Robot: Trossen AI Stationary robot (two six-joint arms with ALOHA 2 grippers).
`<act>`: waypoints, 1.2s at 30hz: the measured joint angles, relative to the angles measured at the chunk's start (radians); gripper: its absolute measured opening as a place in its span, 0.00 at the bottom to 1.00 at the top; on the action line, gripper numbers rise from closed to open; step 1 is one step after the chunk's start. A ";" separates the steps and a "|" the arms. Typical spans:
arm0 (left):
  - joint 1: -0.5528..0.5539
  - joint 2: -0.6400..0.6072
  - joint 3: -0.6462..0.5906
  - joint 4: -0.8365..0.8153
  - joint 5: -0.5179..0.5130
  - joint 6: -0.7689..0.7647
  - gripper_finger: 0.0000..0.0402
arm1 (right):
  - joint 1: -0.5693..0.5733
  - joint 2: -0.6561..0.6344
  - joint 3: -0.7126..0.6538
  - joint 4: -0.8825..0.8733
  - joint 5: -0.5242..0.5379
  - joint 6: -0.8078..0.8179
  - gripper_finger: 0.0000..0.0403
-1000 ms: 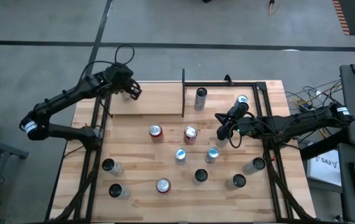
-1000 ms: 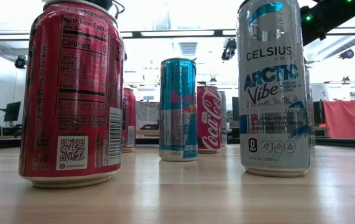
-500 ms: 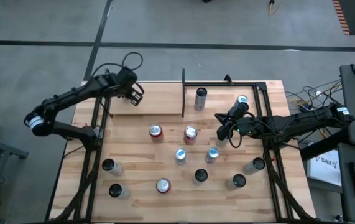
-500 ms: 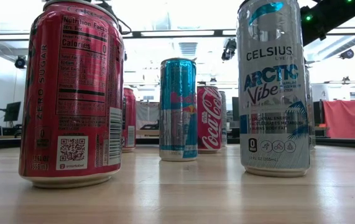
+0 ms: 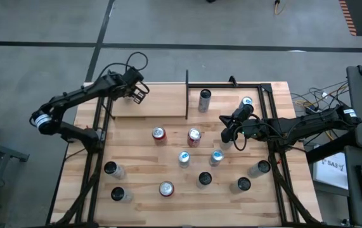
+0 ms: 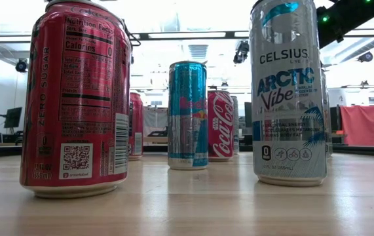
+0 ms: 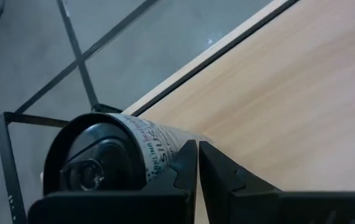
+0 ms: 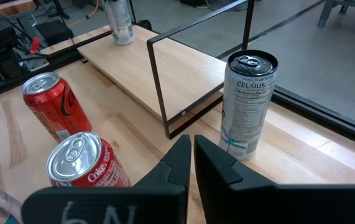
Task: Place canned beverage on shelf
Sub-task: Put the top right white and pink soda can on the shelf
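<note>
1. L gripper [image 5: 139, 94] is over the far-left corner of the shelf [image 5: 161, 101], at the table's [image 5: 136, 171] far edge. Fingers are clenched tip to tip w/ nothing between them; the L wrist view shows it clearly [image 7: 198, 144].
2. Shelf can [image 7: 121, 155], silver w/ print, is just beside the L fingers in the wrist view and not gripped. Can't tell if it touches them.
3. From the R wrist view the same can [image 8: 119, 22] stands upright on the shelf's [image 8: 158, 62] far end. In the high view it's mostly hidden under the L gripper.
4. R gripper [image 5: 227, 134] hangs near mid-table, right of the shelf and apart from it. Fingers are pressed shut and empty [image 8: 189, 155].
5. Celsius can [image 8: 248, 102] stands upright on the table just beside the shelf's near black rod. High view: [image 5: 205, 99].
6. Two Coke cans [image 8: 56, 102] [image 8: 81, 158] stand upright close in front of the R gripper. High view: [image 5: 159, 133] and [image 5: 194, 136].
7. More cans are spread over the near half of the table, all upright as far as I can see, e.g. a blue slim can [image 6: 187, 115], a red zero-sugar can [image 6: 75, 98] and an Arctic Vibe can [image 6: 288, 92] in the low view.
8. One more can [image 5: 246, 102] stands near the far-right corner, next to the R arm.
</note>
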 joint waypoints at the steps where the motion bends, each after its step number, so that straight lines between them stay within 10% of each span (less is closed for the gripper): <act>1: 0.006 0.005 0.000 0.001 0.000 0.000 0.00 | 0.000 0.000 0.000 0.000 0.000 0.000 0.03; 17: 0.031 -0.015 -0.002 0.039 0.013 0.015 0.00 | 0.000 0.000 0.000 -0.014 0.000 0.004 0.03; 30: 0.025 -0.150 -0.002 -0.091 0.464 0.067 0.00 | 0.000 0.000 0.000 -0.014 0.001 0.004 0.03; 36: 0.026 -0.107 -0.002 -0.090 0.252 0.018 0.00 | 0.000 0.000 0.000 -0.014 0.001 0.004 0.03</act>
